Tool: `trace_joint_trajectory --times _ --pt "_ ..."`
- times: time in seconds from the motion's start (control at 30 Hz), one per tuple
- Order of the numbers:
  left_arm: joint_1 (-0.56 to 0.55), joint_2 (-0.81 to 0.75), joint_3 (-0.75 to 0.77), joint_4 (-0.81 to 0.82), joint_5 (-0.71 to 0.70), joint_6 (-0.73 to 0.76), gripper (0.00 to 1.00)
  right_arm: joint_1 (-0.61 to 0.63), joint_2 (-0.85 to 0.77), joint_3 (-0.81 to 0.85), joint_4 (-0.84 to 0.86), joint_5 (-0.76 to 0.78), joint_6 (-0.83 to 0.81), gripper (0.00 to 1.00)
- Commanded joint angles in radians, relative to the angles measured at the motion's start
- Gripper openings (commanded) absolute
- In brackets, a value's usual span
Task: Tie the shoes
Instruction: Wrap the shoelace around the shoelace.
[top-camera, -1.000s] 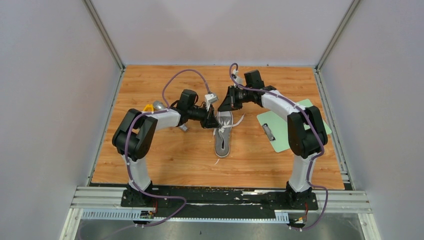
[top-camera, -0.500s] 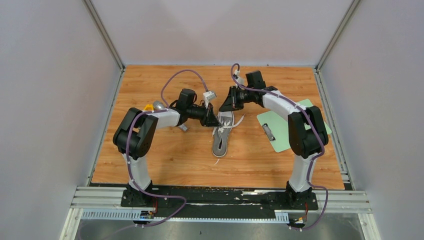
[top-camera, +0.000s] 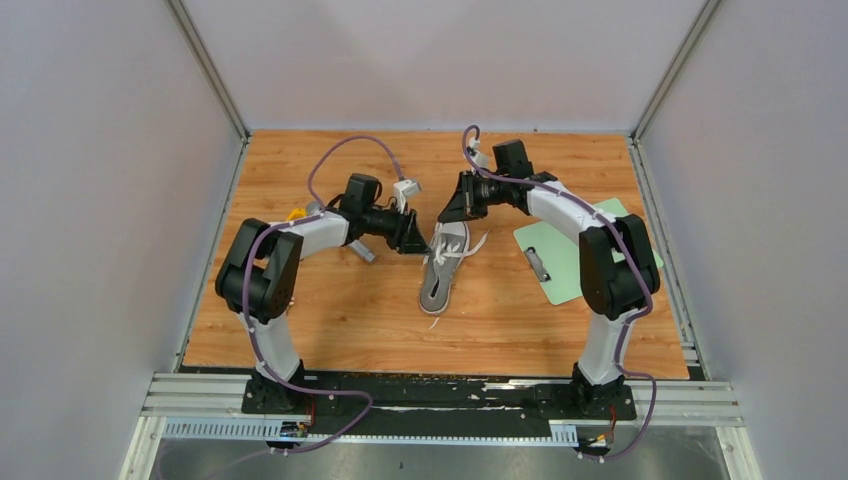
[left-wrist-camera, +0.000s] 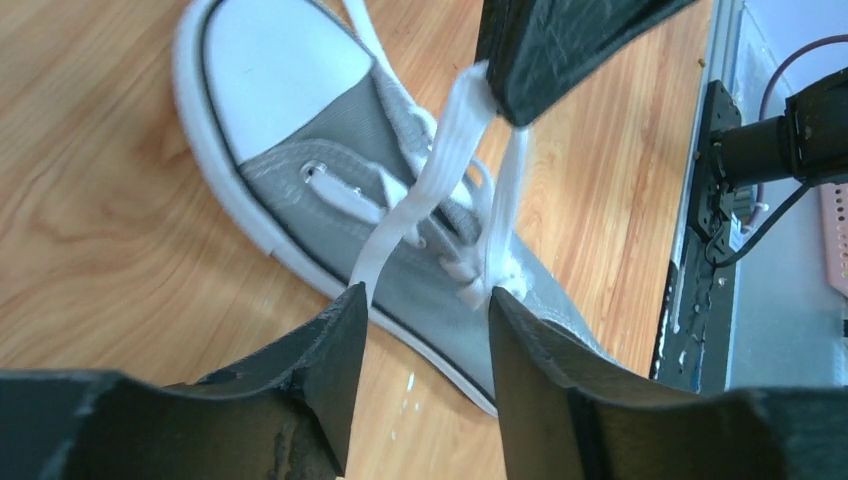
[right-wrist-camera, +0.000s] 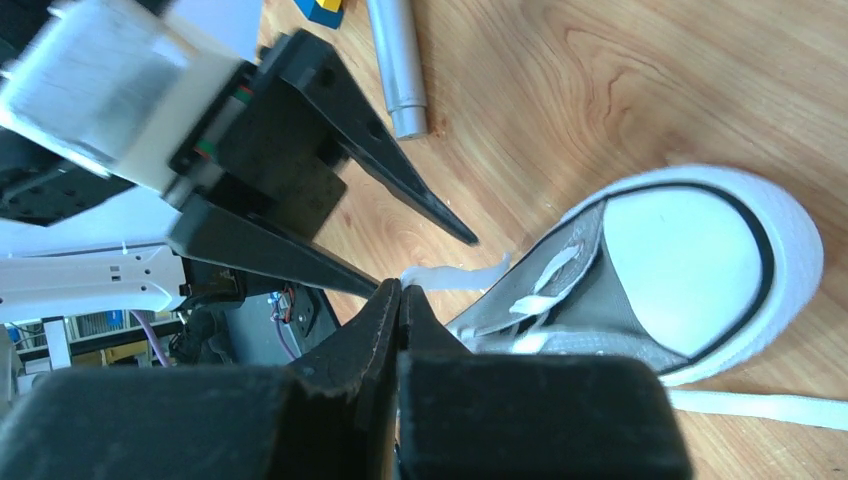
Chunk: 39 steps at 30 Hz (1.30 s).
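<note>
Looking down on the counter (top-camera: 330, 310), I see the left arm (top-camera: 300, 235) and the right arm (top-camera: 565, 208) bent inward over its middle. A green clipboard (top-camera: 558, 282) lies off to the right, partly under the right arm. The shoe (top-camera: 440, 282) lies between the arms, its white toe cap pointing away from their bases. The laces (left-wrist-camera: 440, 190) rise from the eyelets in two white strands that meet at the right jaws, which are pressed fully together on them and hold them slack above the tongue. The left jaws stand partly open just beside the shoe, gripping nothing, and both strands show in the gap between their tips. My read is that the left side is due a fresh hold. To do it well I would hold the right pinch steady and steer the left tips around one strand only, low near the eyelets. Then I would close squarely across the flat of the lace and pull gently, so the light shoe does not slide.
</note>
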Motion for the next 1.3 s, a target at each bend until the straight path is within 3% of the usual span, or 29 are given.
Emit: trace_joint_trajectory --times 0.0,0.2,0.33,0.63,0.77,0.8,1.0,1.1,1.27 --pt "0.052 -0.160 0.007 -0.149 -0.006 0.161 0.59 -0.012 -0.064 -0.015 0.042 -0.028 -0.012 0.00" --pt "0.048 -0.101 0.004 0.074 0.004 0.014 0.64 -0.013 -0.053 -0.002 0.040 -0.036 -0.015 0.00" --pt "0.028 -0.023 0.050 0.147 0.004 0.018 0.66 -0.013 -0.053 -0.002 0.040 -0.043 -0.016 0.00" --pt "0.021 0.134 0.190 0.199 0.236 -0.029 0.66 -0.013 -0.072 -0.037 0.040 -0.039 -0.020 0.00" --pt "0.022 0.121 0.213 0.076 0.310 0.068 0.64 -0.014 -0.071 -0.039 0.040 -0.041 -0.021 0.00" --pt "0.022 0.116 0.219 -0.036 0.322 0.124 0.64 -0.014 -0.069 -0.037 0.040 -0.041 -0.020 0.00" --pt "0.019 0.119 0.350 -0.640 0.307 0.680 0.63 -0.018 -0.051 -0.019 0.040 -0.047 -0.017 0.00" --pt "0.019 0.118 0.361 -0.676 0.283 0.744 0.63 -0.017 -0.042 -0.013 0.042 -0.047 -0.016 0.00" --pt "0.018 0.092 0.283 -0.393 0.235 0.483 0.65 -0.019 -0.043 -0.008 0.041 -0.047 -0.018 0.00"
